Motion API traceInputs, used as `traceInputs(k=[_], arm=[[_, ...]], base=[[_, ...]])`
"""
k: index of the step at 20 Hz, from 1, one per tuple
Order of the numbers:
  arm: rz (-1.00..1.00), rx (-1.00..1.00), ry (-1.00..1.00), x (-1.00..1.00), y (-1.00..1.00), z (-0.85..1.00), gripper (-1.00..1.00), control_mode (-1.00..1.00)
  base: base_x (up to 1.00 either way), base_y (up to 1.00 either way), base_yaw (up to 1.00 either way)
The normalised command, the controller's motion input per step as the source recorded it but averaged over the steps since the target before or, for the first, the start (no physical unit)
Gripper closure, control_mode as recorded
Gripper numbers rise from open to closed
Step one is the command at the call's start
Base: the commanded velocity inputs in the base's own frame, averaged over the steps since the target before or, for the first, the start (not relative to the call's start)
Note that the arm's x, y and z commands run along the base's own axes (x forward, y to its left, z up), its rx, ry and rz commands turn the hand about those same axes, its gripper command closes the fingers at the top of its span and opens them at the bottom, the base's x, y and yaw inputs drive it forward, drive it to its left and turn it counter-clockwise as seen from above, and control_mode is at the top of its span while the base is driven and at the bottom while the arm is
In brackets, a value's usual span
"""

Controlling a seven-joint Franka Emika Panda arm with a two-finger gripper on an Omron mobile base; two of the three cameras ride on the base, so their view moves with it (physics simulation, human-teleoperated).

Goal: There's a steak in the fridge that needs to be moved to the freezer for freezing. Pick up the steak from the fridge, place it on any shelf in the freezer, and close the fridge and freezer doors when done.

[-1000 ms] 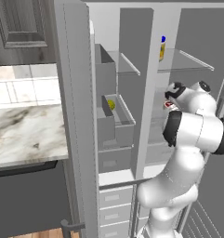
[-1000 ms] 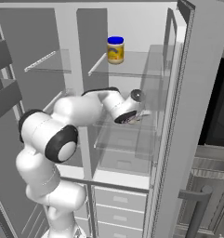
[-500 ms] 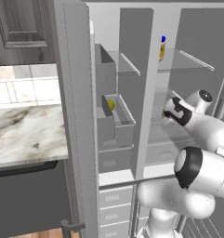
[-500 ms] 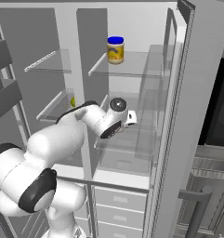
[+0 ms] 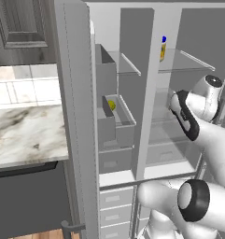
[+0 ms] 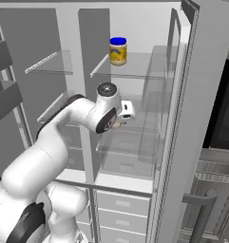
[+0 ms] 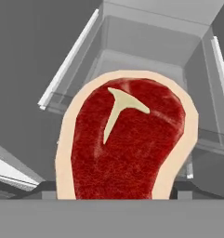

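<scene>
The steak [image 7: 127, 144], dark red with a pale fat rim and a T-shaped bone, sits right in front of the hand camera and covers the fingertips. My gripper [image 6: 120, 118] is shut on it, and a tan edge of the steak [image 6: 117, 125] peeks out under the white hand. The hand hovers in front of the fridge's middle glass shelf [image 6: 135, 142], just right of the central divider [image 6: 90, 95]. Behind the steak in the hand view I see glass shelves and a clear drawer [image 7: 146, 51]. The arm's dark wrist [image 5: 185, 116] is in front of the right compartment.
A blue-lidded jar [image 6: 118, 51] stands on the upper right glass shelf. A yellow item [image 5: 112, 105] lies on a shelf inside the left compartment. The right door [image 6: 196, 118] stands open beside the hand. A marble counter [image 5: 25, 133] lies left.
The hand has drawn back from deep in the right compartment toward the central divider, carrying the steak. The elbow has folded down and the forearm has swung across.
</scene>
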Motion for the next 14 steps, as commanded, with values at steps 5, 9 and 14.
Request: traceInputs(k=[5, 9, 14], arm=[[0.04, 0.03, -0.03, -0.77, 0.08, 0.58, 1.0, -1.0], [0.02, 0.06, -0.3, -0.75, 0.22, 0.31, 1.0, -1.0], [0.07, 0.02, -0.33, -0.62, 0.57, 0.37, 1.0, -1.0]], base=[[0.0, 0.0, 0.0], [0.0, 0.0, 0.0], [0.0, 0.0, 0.0]])
